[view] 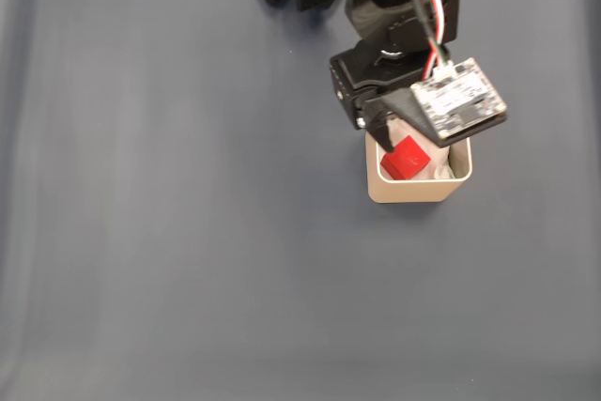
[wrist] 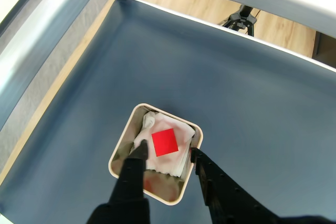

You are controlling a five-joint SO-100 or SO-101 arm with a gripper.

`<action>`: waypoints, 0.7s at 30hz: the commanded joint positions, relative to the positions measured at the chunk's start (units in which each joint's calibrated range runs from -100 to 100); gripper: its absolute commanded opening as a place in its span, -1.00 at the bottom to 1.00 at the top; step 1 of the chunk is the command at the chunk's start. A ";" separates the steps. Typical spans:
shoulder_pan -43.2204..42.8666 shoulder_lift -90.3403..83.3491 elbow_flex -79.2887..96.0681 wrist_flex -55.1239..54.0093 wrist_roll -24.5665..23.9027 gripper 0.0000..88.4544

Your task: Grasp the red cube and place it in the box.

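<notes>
One small red cube (wrist: pixel 165 142) rests on white padding (wrist: pixel 170 165) inside the box (wrist: pixel 119 148), between the parted, empty gripper (wrist: pixel 167 152) fingers. It looks light and rigid, best pinched across opposite flat faces

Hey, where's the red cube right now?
The red cube sits inside the box on the white padding, between the gripper's open fingers in the wrist view. In the fixed view it lies right of centre, under the arm.
</notes>
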 commanded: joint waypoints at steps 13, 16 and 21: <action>9.62 -9.12 8.23 -8.35 -1.61 -1.00; 11.04 -11.46 11.14 -9.26 -1.71 -1.00; 13.17 -16.13 16.89 -10.32 -1.86 -1.00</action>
